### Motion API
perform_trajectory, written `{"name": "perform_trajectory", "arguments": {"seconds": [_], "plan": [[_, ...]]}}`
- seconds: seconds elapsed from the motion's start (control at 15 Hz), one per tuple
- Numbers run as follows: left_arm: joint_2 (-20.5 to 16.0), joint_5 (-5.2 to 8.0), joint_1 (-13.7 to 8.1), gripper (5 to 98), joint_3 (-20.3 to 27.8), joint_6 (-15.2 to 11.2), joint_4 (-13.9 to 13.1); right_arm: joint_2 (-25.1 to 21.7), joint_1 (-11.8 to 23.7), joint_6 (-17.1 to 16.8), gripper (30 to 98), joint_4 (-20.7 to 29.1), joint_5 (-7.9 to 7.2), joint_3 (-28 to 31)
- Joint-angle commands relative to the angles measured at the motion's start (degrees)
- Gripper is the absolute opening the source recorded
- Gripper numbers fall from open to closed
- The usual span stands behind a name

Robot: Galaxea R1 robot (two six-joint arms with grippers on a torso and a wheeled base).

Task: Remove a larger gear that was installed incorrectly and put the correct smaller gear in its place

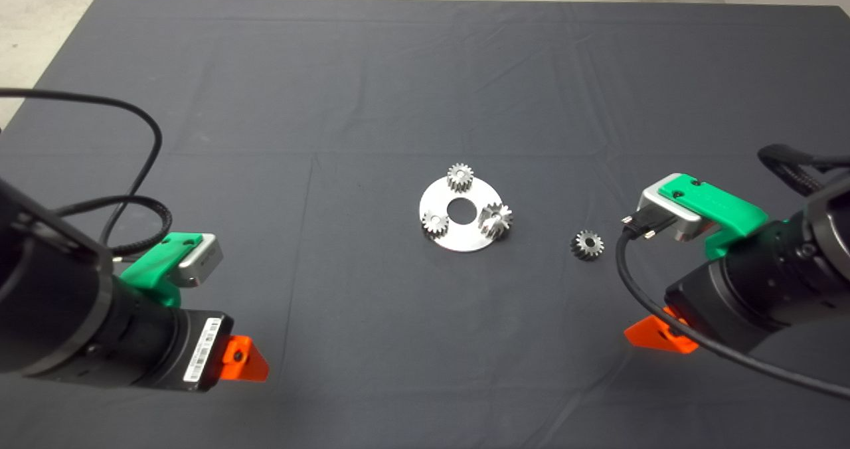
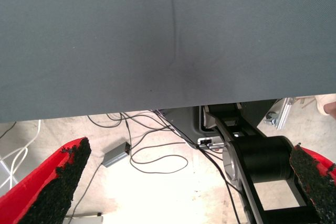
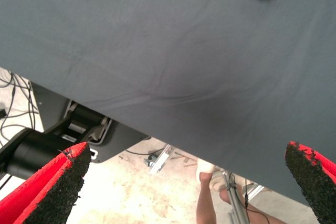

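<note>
Plate (image 1: 443, 234), silver disc at mat centre, carrying three gears; we note the larger gear (image 1: 495, 220) on its right side, tilted, two small gears (image 1: 459, 177) on the other posts; the smaller gear (image 1: 587, 245) lies loose on the mat (image 1: 372, 90) between plate and right gripper (image 3: 184, 182). Right gripper: fingers spread wide, empty, low right, nearer both task gears, which lie to its left. Left gripper (image 2: 178, 182): likewise spread, empty, low left, well apart.
</note>
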Motion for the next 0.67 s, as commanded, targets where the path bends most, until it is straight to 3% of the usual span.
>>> {"name": "perform_trajectory", "arguments": {"seconds": [0.0, 0.6], "plan": [[0.74, -0.04, -0.59, 97.9, 0.99, -0.09, -0.77, -0.77, 0.62, 2.32, 97.7, -0.91, -6.71, 1.42], [0.91, 0.05, -0.68, 97.9, 0.99, 0.09, -0.77, -2.18, 0.62, 2.24, 97.7, -0.91, -6.8, 1.42]]}}
